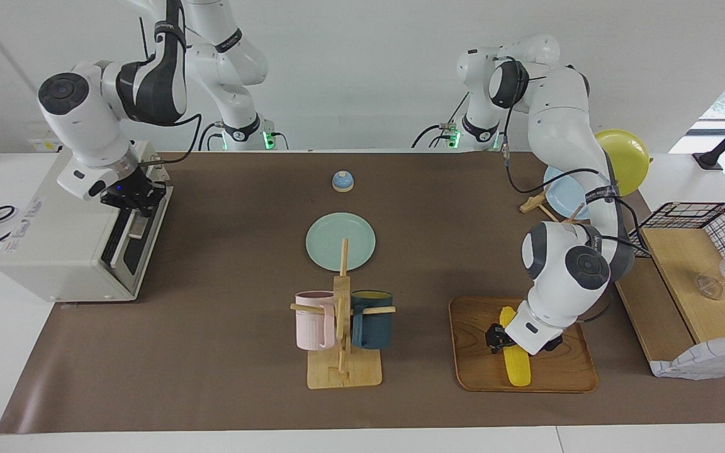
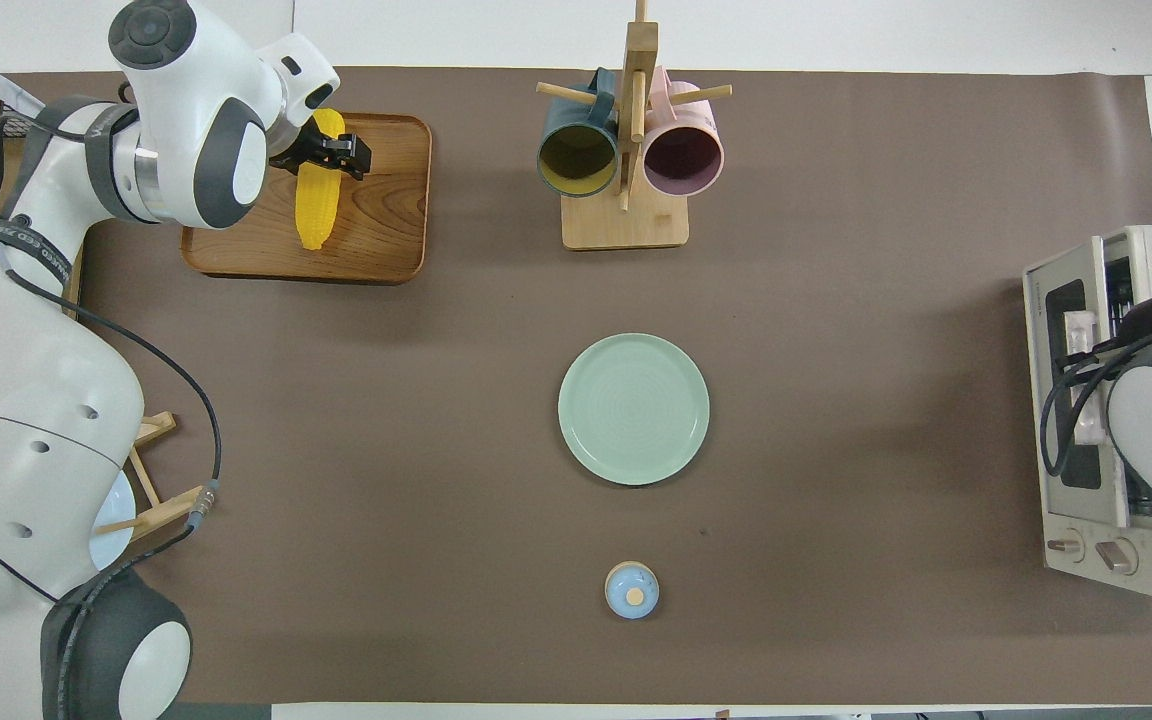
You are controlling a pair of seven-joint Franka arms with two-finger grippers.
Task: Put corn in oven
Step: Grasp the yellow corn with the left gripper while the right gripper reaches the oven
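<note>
Both arms are glossy white, built of rounded, bulbous segments joined by dark grey bands and capped with round dark grey discs at the joints. The left arm (image 1: 564, 157) carries a thin black cable that loops loosely along its links, strapped down by a black band with small white lettering — the right arm (image 1: 117, 94) wears the same kind of band and cable. Each base shows a green light. The left gripper (image 1: 506, 341) and right gripper (image 1: 133, 195) are small black blocks under white wrist housings.
</note>
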